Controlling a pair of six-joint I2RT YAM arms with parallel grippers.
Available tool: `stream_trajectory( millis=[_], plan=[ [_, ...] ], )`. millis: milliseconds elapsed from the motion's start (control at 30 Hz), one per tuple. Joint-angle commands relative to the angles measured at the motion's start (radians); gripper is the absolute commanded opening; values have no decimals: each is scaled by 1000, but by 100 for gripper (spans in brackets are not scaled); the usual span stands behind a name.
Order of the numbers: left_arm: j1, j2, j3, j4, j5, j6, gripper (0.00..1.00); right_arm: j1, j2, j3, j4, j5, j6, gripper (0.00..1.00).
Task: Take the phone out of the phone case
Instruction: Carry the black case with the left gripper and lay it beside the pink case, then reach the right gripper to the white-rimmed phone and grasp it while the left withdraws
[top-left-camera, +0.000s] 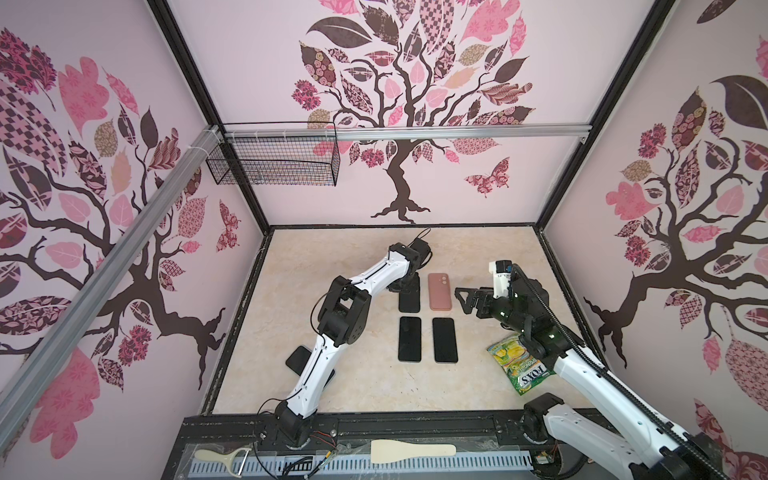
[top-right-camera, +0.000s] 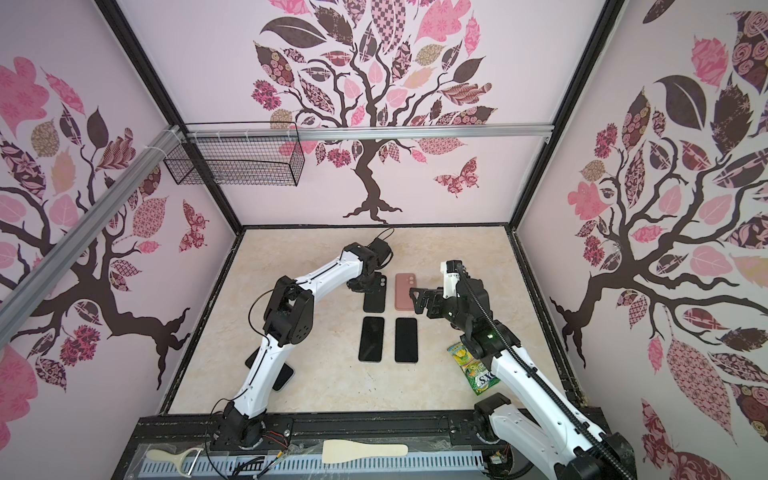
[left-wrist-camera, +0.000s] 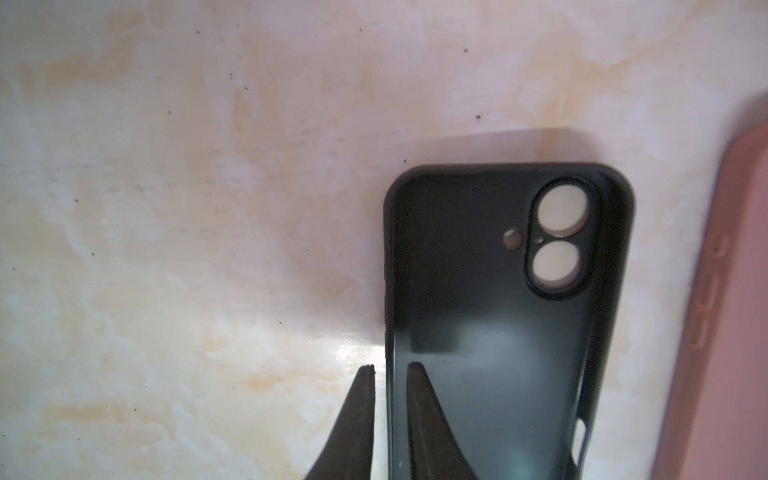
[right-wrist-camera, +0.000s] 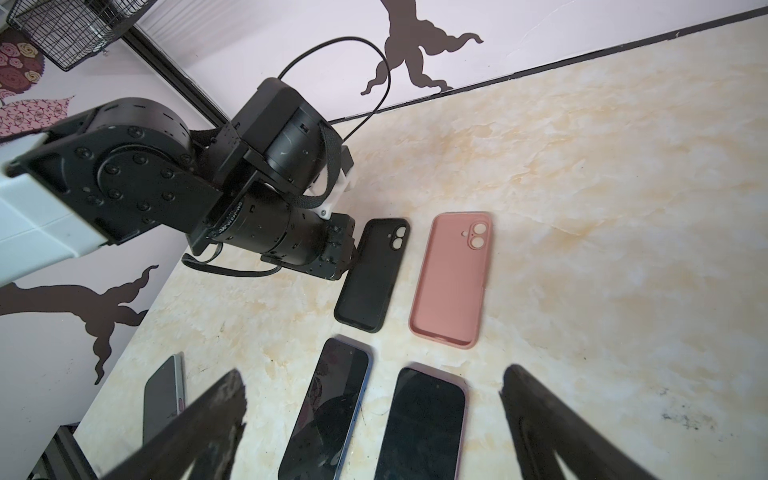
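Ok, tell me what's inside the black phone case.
No phone: the black phone case lies empty, table showing through its camera holes. One finger of the left gripper dips inside, astride the side wall, and covers part of its back.

Left arm (top-left-camera: 370, 274) extended forward, wrist pitched down; left gripper (left-wrist-camera: 390, 368) set low, jaws narrowly parted. Right arm (top-left-camera: 582, 374) elbow raised; right gripper (right-wrist-camera: 374, 374) held aloft, jaws fully spread
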Motion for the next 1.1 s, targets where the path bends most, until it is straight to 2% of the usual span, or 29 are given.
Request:
stream_trajectory(
  millis=[0, 133, 267, 367, 467, 600, 833, 1067],
  plan=[
    [6, -40, 37, 0, 5, -4, 24, 2, -14, 3, -4, -14, -14, 98],
    [7, -185, -33, 28, -14, -1, 30, 4, 17, 6, -4, -57, -24, 98],
    [21, -410, -249, 171, 2, 23, 37, 34, 74, 13, -3, -75, -9, 99],
    [54, -568, -418, 237, 44, 14, 37, 128, 118, 24, 3, -16, -7, 99],
    [99, -735, -607, 305, 61, 12, 42, 242, 173, 35, 33, 44, 9, 99],
    [172, -949, -793, 336, 81, 44, 40, 412, 274, 73, 67, 149, 16, 100],
    [386, -1234, -967, 274, 171, 68, 39, 656, 521, 202, 122, 244, 16, 99],
    [719, -1389, -1081, 239, 415, 84, 46, 825, 799, 429, 90, 247, -9, 100]
  ],
)
